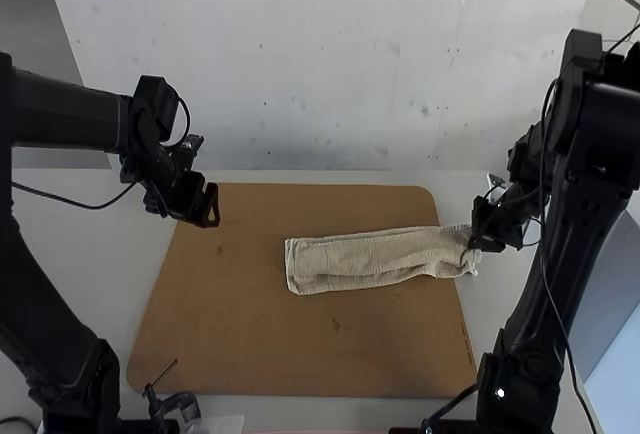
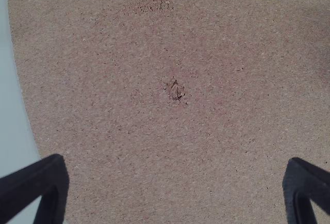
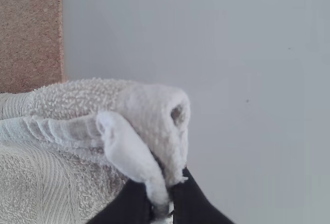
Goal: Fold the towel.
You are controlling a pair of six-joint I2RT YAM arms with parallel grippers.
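Folding should be guided low over the board (image 1: 250,344); towel end (image 1: 450,251) pinched by right gripper (image 1: 477,241), left gripper (image 2: 175,175) spread.

A pale, smooth surface (image 1: 120,254) carries a flat brown board (image 1: 220,324) with rounded corners, its face flecked and marked by a small worn spot (image 2: 175,91). On the board, from near its centre towards 3 o'clock, lies a beige towel (image 1: 370,259) in a long, narrow strip, its 3 o'clock end passing the board's edge.
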